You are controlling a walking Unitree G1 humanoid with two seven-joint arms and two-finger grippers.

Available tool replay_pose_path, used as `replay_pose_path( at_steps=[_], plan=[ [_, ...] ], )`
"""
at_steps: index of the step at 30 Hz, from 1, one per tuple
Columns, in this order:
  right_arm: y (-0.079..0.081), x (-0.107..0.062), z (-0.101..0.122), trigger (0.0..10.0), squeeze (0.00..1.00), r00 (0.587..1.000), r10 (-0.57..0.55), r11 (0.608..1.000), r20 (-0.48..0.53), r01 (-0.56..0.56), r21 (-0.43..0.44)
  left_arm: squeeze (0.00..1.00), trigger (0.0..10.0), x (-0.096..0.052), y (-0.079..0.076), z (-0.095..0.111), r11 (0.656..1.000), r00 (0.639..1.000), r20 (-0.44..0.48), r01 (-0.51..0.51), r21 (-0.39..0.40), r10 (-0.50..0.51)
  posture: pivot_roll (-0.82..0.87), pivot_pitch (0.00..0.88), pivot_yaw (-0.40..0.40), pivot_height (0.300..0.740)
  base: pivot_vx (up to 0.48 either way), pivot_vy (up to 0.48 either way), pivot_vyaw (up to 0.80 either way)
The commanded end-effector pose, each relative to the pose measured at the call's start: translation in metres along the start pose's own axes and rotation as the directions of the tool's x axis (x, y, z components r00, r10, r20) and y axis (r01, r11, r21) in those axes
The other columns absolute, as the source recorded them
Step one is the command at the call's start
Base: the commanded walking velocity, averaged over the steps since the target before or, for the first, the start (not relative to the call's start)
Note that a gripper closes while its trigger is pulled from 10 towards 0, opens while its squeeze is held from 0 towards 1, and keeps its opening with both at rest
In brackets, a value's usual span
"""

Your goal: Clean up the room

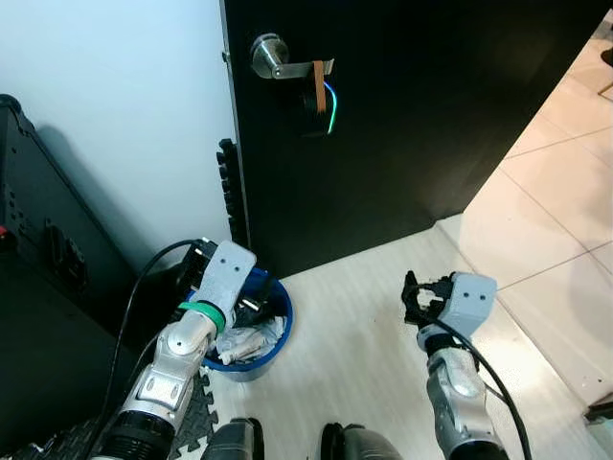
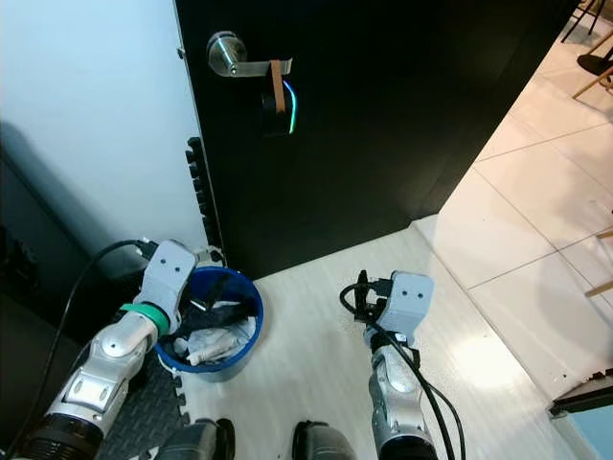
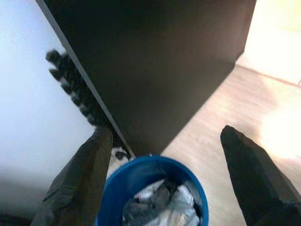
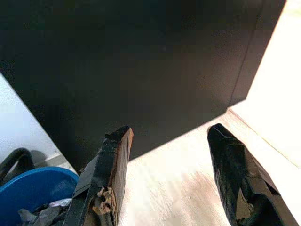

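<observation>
A round blue bin [image 1: 273,347] stands on the pale wood floor at the foot of a black door [image 1: 412,115]. Crumpled white and grey rubbish [image 1: 247,340] lies inside it, also seen as rubbish [image 3: 162,205] in the left wrist view. My left gripper [image 1: 239,305] hangs over the bin's left rim, open, with nothing between its fingers [image 3: 80,181]. My right gripper [image 1: 419,295] hovers over bare floor to the bin's right, open and empty, its fingers [image 4: 106,176] pointing toward the door.
A silver lever handle [image 1: 278,57] on the door carries a brown strap and a blue-green cord. A black case [image 1: 43,307] stands at the left by the white wall [image 1: 124,125]. Black foam mat pieces [image 1: 228,192] lean at the door edge. Glossy white tiles [image 1: 565,211] lie to the right.
</observation>
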State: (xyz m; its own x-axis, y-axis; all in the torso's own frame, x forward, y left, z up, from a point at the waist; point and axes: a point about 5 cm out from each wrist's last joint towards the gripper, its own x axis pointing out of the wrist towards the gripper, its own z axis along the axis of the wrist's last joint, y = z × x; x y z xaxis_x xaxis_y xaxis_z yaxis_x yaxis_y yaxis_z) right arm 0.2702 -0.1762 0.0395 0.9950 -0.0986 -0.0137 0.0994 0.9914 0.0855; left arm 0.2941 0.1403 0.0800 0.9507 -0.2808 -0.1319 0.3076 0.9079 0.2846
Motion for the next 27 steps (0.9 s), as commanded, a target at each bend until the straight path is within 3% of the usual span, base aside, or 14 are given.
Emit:
replay_pose_path(
  at_steps=[1, 6, 13, 14, 15, 17, 19, 21, 24, 27],
  plan=[
    [0.001, -0.004, 0.0, 10.0, 0.0, 1.0, 0.006, 1.0, 0.008, -0.006, -0.005, 0.0, 10.0, -0.005, 0.0, -0.006, 1.0, 1.0, -0.012, -0.004, 0.001, 0.004, 0.05, 0.0, 0.015, 0.74, 0.0, 0.0, 0.0],
    [0.001, -0.007, 0.021, 10.0, 0.0, 0.995, 0.016, 1.0, 0.103, -0.013, -0.026, 0.0, 10.0, -0.017, -0.006, 0.003, 1.0, 0.999, 0.046, 0.006, 0.011, -0.006, 0.04, 0.0, 0.014, 0.74, 0.0, 0.0, 0.0],
    [-0.001, -0.011, 0.026, 10.0, 0.0, 0.992, 0.001, 1.0, 0.124, 0.002, -0.021, 0.0, 10.0, -0.016, -0.007, 0.008, 1.0, 0.997, 0.071, 0.005, -0.006, -0.005, 0.02, 0.0, 0.011, 0.74, 0.0, 0.0, 0.0],
    [-0.007, -0.027, 0.036, 10.0, 0.0, 0.989, 0.0, 0.999, 0.146, 0.005, -0.036, 0.0, 10.0, -0.031, -0.001, 0.017, 1.0, 0.995, 0.104, -0.002, -0.019, 0.004, 0.03, 0.0, 0.006, 0.74, 0.0, 0.0, 0.0],
    [-0.007, -0.027, 0.036, 10.0, 0.0, 0.989, 0.0, 0.999, 0.146, 0.005, -0.036, 0.0, 10.0, -0.031, -0.001, 0.017, 1.0, 0.995, 0.104, -0.002, -0.019, 0.004, 0.03, 0.0, 0.006, 0.74, 0.0, 0.0, 0.0],
    [-0.017, -0.045, 0.038, 10.0, 0.0, 0.991, -0.012, 0.999, 0.133, 0.017, -0.036, 0.0, 10.0, -0.047, 0.004, 0.019, 1.0, 0.993, 0.114, -0.004, -0.017, 0.006, 0.03, 0.006, 0.009, 0.74, 0.0, 0.0, 0.0],
    [-0.02, -0.05, 0.037, 10.0, 0.0, 0.992, -0.02, 0.999, 0.124, 0.024, -0.031, 0.0, 10.0, -0.05, 0.005, 0.02, 1.0, 0.994, 0.112, -0.007, -0.02, 0.01, 0.03, 0.006, 0.009, 0.74, 0.0, 0.0, 0.0],
    [-0.019, -0.049, 0.033, 10.0, 0.0, 0.994, -0.007, 0.999, 0.111, 0.013, -0.049, 0.0, 10.0, -0.045, 0.004, 0.019, 1.0, 0.994, 0.111, -0.011, -0.014, 0.013, 0.03, 0.011, 0.008, 0.74, 0.0, 0.0, 0.0],
    [-0.012, -0.048, 0.039, 10.0, 0.0, 0.991, 0.037, 0.997, 0.126, -0.029, -0.07, 0.0, 10.0, -0.032, 0.003, 0.035, 1.0, 0.986, 0.167, -0.015, -0.003, 0.015, 0.02, 0.004, 0.019, 0.74, 0.0, 0.0, 0.0],
    [-0.011, -0.053, 0.044, 10.0, 0.0, 0.99, 0.047, 0.997, 0.13, -0.038, -0.07, 0.0, 10.0, -0.034, 0.003, 0.043, 1.0, 0.982, 0.188, -0.013, -0.003, 0.013, 0.03, 0.0, 0.021, 0.74, 0.0, 0.0, 0.0]
  ],
)
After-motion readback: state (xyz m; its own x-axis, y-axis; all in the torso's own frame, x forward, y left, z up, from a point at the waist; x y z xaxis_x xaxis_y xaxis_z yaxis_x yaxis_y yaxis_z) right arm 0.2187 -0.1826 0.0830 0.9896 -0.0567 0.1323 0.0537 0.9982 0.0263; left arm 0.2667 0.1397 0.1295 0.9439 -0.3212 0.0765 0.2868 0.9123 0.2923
